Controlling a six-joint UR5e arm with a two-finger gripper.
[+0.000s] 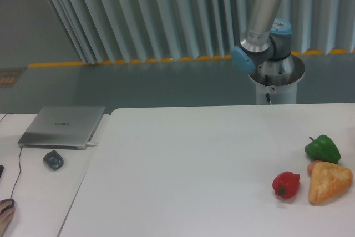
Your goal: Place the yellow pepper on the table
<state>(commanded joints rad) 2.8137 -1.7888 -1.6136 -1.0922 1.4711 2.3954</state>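
Camera shows no gripper and no clear yellow pepper on the table [183, 159]; by the right edge sit only green [322, 148], red [286, 184] and a tan lump [329, 181], so I'd guess smooth, light, slippery, gripped across its body.
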